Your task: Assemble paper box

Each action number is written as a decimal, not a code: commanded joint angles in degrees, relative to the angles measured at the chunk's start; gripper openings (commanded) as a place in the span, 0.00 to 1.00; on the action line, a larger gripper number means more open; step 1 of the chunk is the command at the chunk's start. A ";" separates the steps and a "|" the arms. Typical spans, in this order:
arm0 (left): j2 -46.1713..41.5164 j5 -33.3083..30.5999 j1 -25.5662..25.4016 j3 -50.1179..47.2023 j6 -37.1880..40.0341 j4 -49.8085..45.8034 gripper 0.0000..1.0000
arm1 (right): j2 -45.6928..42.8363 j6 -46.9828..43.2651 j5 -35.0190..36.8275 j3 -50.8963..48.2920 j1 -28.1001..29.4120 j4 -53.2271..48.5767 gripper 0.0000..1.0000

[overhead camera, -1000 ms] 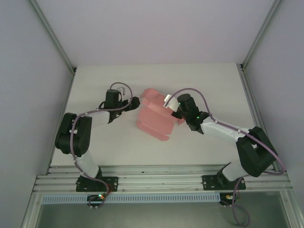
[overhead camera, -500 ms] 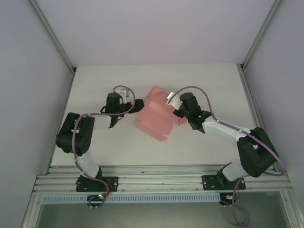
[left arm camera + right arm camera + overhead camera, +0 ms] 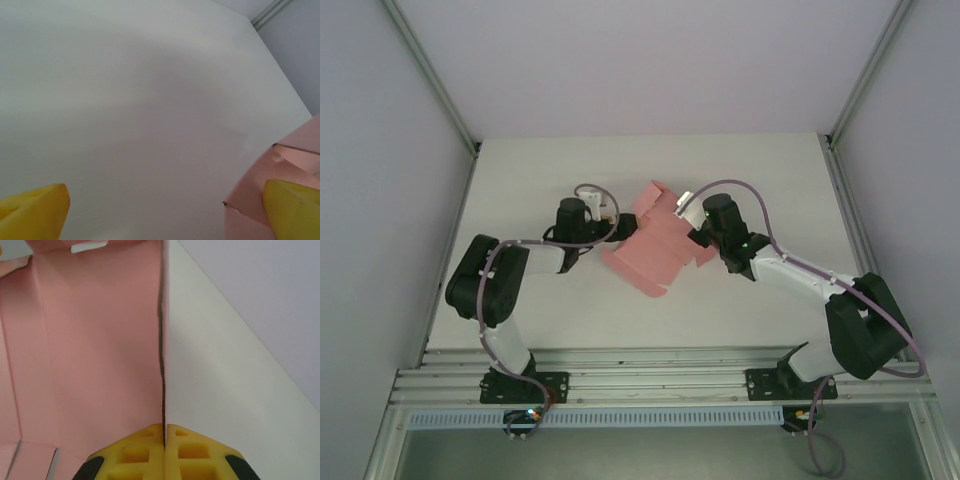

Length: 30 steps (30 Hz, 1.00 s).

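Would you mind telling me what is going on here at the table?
A pink paper box is being assembled in the middle of the table. The right hand is shut on the edge of one panel. The left hand is wide open at the box's left side, gripping nothing. The box is only partly folded.

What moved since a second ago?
The left gripper slid right, closer to the box, with its jaws wide open. The box turned a little. The right gripper stayed shut on the box's edge, barely shifting. The table is as before.
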 commanded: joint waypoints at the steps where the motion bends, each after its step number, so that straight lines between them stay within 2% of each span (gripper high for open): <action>1: -1.62 0.34 -1.66 -0.99 3.39 0.18 1.00 | -1.10 -0.45 -4.09 -0.72 1.23 0.45 0.00; 12: -8.10 -5.54 -1.33 -4.62 6.00 -5.96 1.00 | -1.16 -4.66 -1.10 -0.17 1.24 -0.73 0.00; 18: -16.02 -3.38 1.64 -8.83 5.29 -7.39 1.00 | -0.68 -12.49 4.19 0.25 1.55 0.35 0.00; 22: -23.03 -1.60 3.85 -10.97 6.68 -10.81 1.00 | 0.71 -22.20 9.08 -0.06 2.56 5.19 0.00; 25: -27.13 -6.54 4.49 -10.71 8.08 -15.81 1.00 | 2.08 -29.44 11.11 -1.16 3.52 11.45 0.00; 27: -27.94 -9.33 5.39 -9.19 8.87 -19.10 1.00 | 2.66 -34.93 10.02 -3.62 4.36 17.58 0.00; 30: -26.80 -9.20 7.06 -6.55 8.98 -21.12 1.00 | 4.77 -39.09 9.66 -5.93 5.85 23.34 0.00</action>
